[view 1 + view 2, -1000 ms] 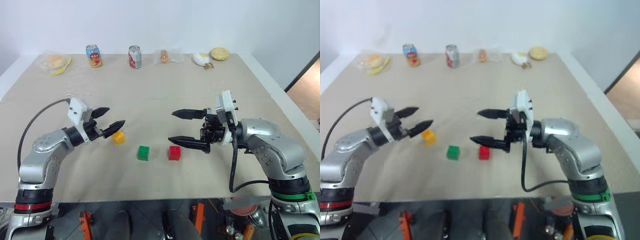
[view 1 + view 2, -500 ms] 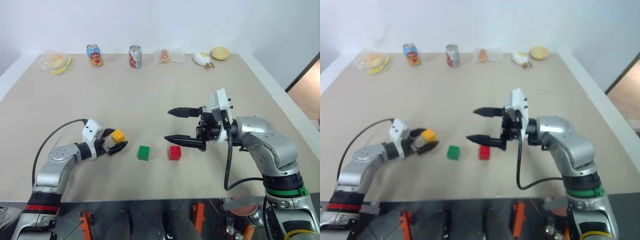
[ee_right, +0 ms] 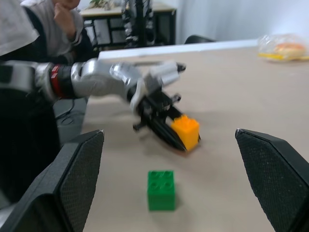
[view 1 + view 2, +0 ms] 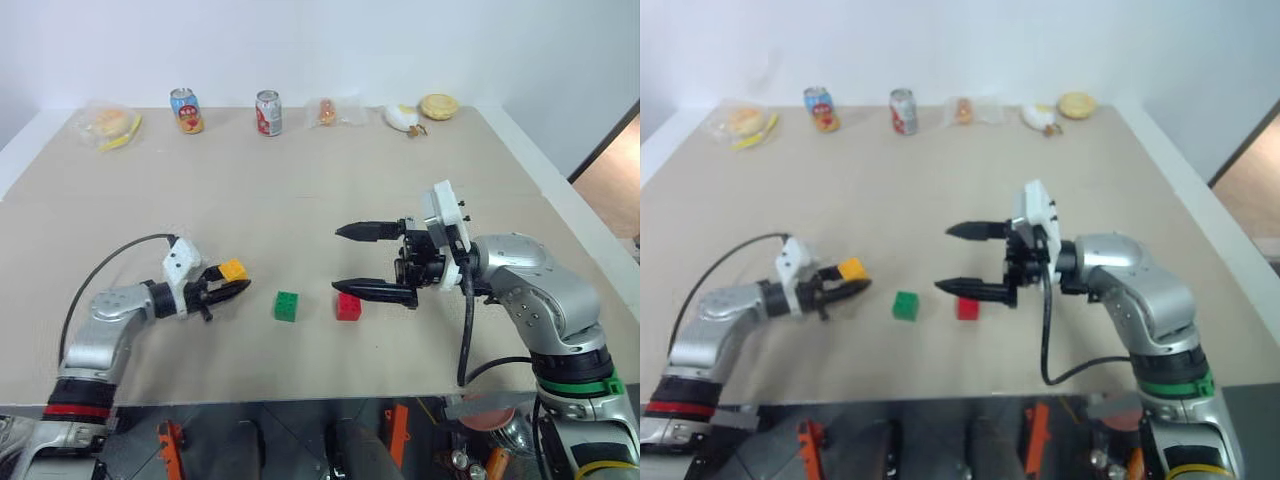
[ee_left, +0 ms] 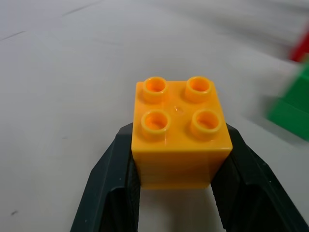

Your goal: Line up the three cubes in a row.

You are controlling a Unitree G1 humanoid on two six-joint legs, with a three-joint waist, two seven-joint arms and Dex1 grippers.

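The yellow cube (image 5: 179, 133) sits studs-up between the two black fingers of my left gripper (image 4: 236, 280), which is shut on it low over the table at the left. The green cube (image 4: 287, 306) stands on the table just to the right of that, and the red cube (image 4: 349, 307) stands a little further right. My right gripper (image 4: 337, 260) hangs open above the table, pointing left. Its lower finger reaches over the red cube without touching it. In the right wrist view the green cube (image 3: 161, 189) lies nearer than the held yellow cube (image 3: 186, 131).
Two drink cans (image 4: 186, 110) (image 4: 269, 113) and several bagged food items (image 4: 112, 124) (image 4: 405, 119) line the table's far edge. A seated person (image 3: 43, 29) is beyond the table's left side in the right wrist view.
My left gripper has sunk toward the table and shut on the yellow cube. The right arm has stayed where it was, still open.
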